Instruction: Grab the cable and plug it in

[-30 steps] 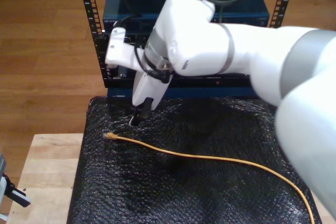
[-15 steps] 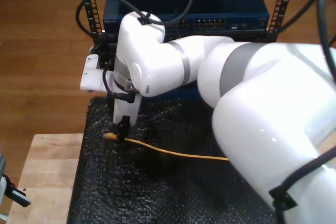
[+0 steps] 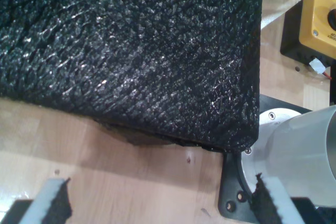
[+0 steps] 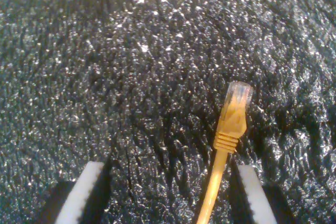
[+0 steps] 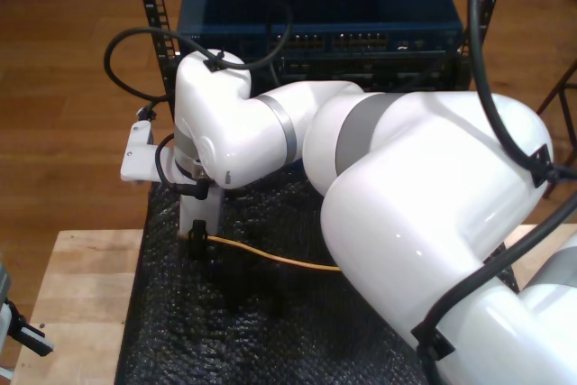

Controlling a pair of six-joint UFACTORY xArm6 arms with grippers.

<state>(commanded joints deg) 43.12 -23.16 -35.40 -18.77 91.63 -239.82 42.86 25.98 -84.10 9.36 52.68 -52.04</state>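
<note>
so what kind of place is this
Likely a robotics lab test bench: a rack of blue network switches, a wooden workbench with a black foam mat, and a yellow emergency-stop box.

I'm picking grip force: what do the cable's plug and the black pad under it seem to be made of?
The cable's plug looks like clear hard plastic: see-through and glossy, with a ribbed yellow-orange boot behind it, probably soft plastic or rubber. The black pad looks like soft foam or bubbly sheet: its pebbled surface glints with many small highlights.
</note>
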